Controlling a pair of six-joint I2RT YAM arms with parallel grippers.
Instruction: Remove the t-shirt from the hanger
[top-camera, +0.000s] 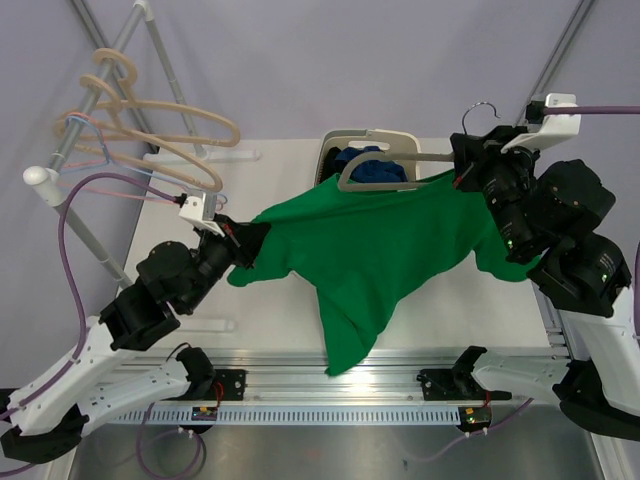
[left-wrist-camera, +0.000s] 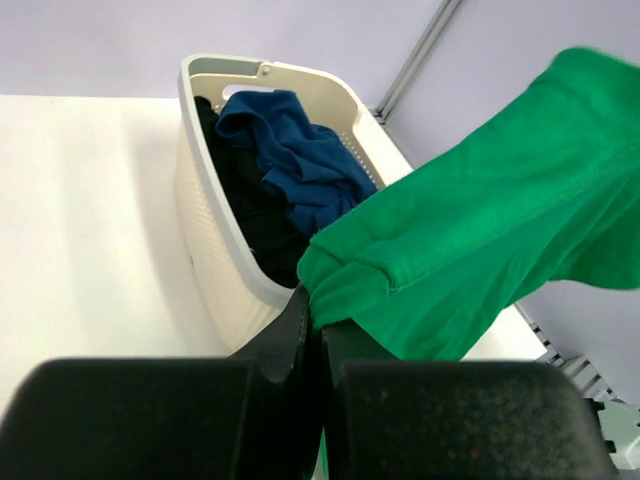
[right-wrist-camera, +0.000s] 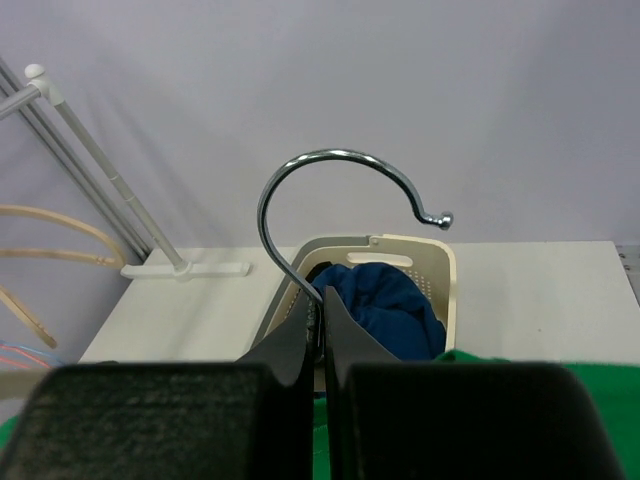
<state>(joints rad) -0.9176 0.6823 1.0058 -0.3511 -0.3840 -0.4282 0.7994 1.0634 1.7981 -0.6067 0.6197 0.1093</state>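
Observation:
A green t-shirt (top-camera: 370, 250) hangs stretched above the table between my two grippers. My left gripper (top-camera: 240, 243) is shut on a bunched edge of the shirt (left-wrist-camera: 400, 270) at its left end, with cloth pinched between the fingertips (left-wrist-camera: 300, 315). The hanger (top-camera: 385, 170) shows one pale arm bare above the shirt's top edge; its other arm is hidden by cloth and gripper. My right gripper (top-camera: 466, 168) is shut on the stem of the hanger's metal hook (right-wrist-camera: 300, 170), just below the curve. Green cloth (right-wrist-camera: 600, 420) lies under that gripper.
A cream laundry basket (top-camera: 335, 140) with blue and black clothes (left-wrist-camera: 300, 150) stands at the back middle, right behind the shirt. A clothes rack (top-camera: 60, 170) carrying several wooden hangers (top-camera: 165, 125) stands at the back left. A slanted pole (top-camera: 560, 45) rises at the back right.

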